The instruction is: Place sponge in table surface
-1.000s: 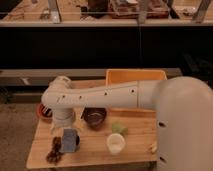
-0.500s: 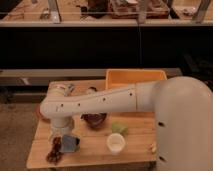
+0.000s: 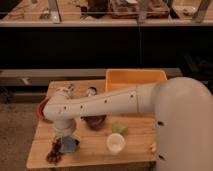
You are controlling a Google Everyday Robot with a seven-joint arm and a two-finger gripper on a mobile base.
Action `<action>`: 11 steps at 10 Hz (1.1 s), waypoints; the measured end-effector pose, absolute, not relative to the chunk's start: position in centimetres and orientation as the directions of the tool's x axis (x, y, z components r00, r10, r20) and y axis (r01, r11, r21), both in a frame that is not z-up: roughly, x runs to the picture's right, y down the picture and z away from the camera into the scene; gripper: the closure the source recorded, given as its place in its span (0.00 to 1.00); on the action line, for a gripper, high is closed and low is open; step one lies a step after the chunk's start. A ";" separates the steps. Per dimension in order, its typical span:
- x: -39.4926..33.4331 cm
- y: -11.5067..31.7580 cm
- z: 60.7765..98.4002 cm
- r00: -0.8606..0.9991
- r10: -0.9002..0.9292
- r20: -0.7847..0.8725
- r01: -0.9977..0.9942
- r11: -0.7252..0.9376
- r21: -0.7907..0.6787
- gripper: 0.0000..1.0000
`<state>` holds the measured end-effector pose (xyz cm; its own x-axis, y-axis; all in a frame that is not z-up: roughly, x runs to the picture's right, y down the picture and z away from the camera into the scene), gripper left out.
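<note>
Grey-blue sponge [image 3: 72, 145] sits on a dark object on the pale wooden table surface [image 3: 95, 152], toward its front left part and directly beneath the gripper [image 3: 67, 140]. The gripper points straight down from a white arm [image 3: 100, 102] that reaches across the table. Whether it grips the sponge or stands loose cannot be told. Just left of the gripper lies a dark reddish-brown lump [image 3: 53, 151]. Right of the gripper stands a white cup [image 3: 115, 143], with a pale green lump [image 3: 119, 128] behind it. Just behind the gripper is a dark bowl [image 3: 94, 121]; well beyond it, a yellow bin [image 3: 135, 80].
</note>
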<state>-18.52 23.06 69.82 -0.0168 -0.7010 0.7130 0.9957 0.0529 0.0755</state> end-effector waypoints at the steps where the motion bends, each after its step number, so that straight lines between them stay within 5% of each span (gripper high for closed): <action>1: -18.4 23.1 70.0 -0.012 -0.700 0.714 0.996 0.055 0.071 0.48; 6: -18.2 22.5 70.0 0.001 -0.708 0.707 0.997 0.052 0.051 0.49; 11: -19.2 14.2 65.3 0.029 -0.770 0.637 0.999 0.043 0.006 0.49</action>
<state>-19.16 14.16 65.29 0.0289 -0.7704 0.6369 0.9991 0.0428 0.0063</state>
